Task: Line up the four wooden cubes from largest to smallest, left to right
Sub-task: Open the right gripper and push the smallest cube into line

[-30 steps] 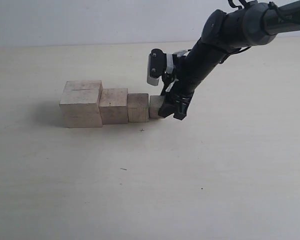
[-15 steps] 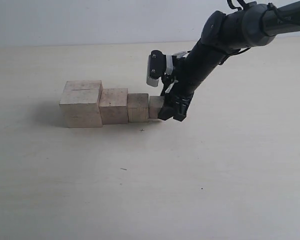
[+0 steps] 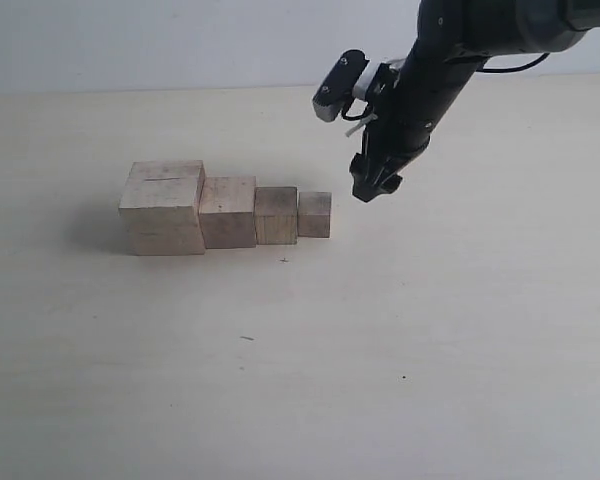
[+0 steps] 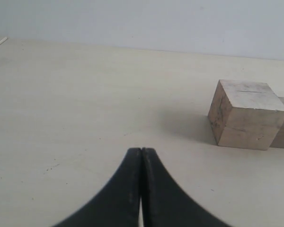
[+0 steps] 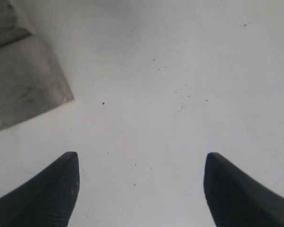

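Note:
Four pale wooden cubes stand touching in a row on the table. The largest cube (image 3: 163,207), with a thin dark crack on top, is at the left end. Then come a smaller cube (image 3: 228,211), a third cube (image 3: 276,214) and the smallest cube (image 3: 314,214) at the right end. My right gripper (image 3: 374,188) hangs open above and to the right of the smallest cube (image 5: 23,80), holding nothing. My left gripper (image 4: 141,150) is shut and empty, well apart from the largest cube (image 4: 246,113); it does not show in the exterior view.
The pale table (image 3: 300,350) runs back to a light wall (image 3: 180,40). The dark right arm (image 3: 450,50) reaches in from the upper right.
My right gripper has let go of the smallest cube, then risen and moved right, away from the row. The cubes have stayed in place.

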Controlling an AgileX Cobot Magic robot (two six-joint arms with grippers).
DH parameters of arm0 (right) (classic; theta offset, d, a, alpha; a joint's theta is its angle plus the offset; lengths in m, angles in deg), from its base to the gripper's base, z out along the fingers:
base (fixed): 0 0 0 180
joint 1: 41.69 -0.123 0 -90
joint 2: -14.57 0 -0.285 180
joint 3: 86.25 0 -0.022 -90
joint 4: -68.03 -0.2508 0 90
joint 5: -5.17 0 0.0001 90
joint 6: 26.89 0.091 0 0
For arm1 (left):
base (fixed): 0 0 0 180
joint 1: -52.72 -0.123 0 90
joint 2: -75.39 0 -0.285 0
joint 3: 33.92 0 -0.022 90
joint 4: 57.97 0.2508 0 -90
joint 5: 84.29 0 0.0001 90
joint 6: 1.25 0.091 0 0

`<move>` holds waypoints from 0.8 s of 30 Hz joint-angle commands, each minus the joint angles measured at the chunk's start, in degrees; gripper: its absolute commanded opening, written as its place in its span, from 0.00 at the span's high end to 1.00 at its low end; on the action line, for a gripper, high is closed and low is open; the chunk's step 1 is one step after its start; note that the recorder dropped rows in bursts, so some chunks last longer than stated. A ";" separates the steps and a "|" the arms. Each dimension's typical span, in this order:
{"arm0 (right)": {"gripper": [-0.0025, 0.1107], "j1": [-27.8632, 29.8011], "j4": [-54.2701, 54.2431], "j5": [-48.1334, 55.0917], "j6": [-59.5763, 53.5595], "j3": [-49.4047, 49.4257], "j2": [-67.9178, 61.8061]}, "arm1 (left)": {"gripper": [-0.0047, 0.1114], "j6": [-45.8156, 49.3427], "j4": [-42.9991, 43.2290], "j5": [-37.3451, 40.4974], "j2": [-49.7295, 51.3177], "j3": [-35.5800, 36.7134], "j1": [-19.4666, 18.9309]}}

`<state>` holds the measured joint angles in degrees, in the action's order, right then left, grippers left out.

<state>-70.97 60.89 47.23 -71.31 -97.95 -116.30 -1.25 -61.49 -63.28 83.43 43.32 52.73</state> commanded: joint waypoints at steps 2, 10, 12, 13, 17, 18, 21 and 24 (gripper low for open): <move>0.36 -0.05 0.04 -4.07 1.44 -0.15 -3.00 | 0.96 0.00 -0.12 -0.75 -0.25 -0.02 0.28; 0.36 -0.05 -8.54 -6.28 -1.64 -0.15 -4.91 | 0.96 0.00 -0.12 -0.75 -0.25 -0.02 0.28; 0.36 -0.05 -11.04 -6.28 -3.91 -0.15 -5.02 | 0.96 0.00 -0.12 -0.75 -0.25 -0.02 0.28; 0.36 -0.05 -11.71 -6.28 -4.76 -0.15 -5.02 | 0.96 0.00 -0.12 -0.75 -0.25 -0.02 0.28; 0.36 -0.05 -12.36 -6.28 -5.37 -0.15 -5.02 | 0.96 0.00 -0.12 -0.75 -0.25 -0.02 0.28; 0.36 -0.05 -12.36 -6.28 -5.37 -0.15 -5.02 | 0.96 0.00 -0.12 -0.75 -0.25 -0.02 0.28; 0.36 -0.05 -12.35 -6.28 -5.25 -0.15 -5.02 | 0.96 0.00 -0.12 -0.75 -0.25 -0.02 0.28; 0.36 -0.05 -12.24 -6.18 -5.25 -0.15 -5.02 | 0.96 0.00 -0.12 -0.75 -0.25 -0.02 0.28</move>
<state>-70.97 49.64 41.63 -76.18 -97.95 -121.43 -1.25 -61.49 -63.28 83.43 43.32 52.73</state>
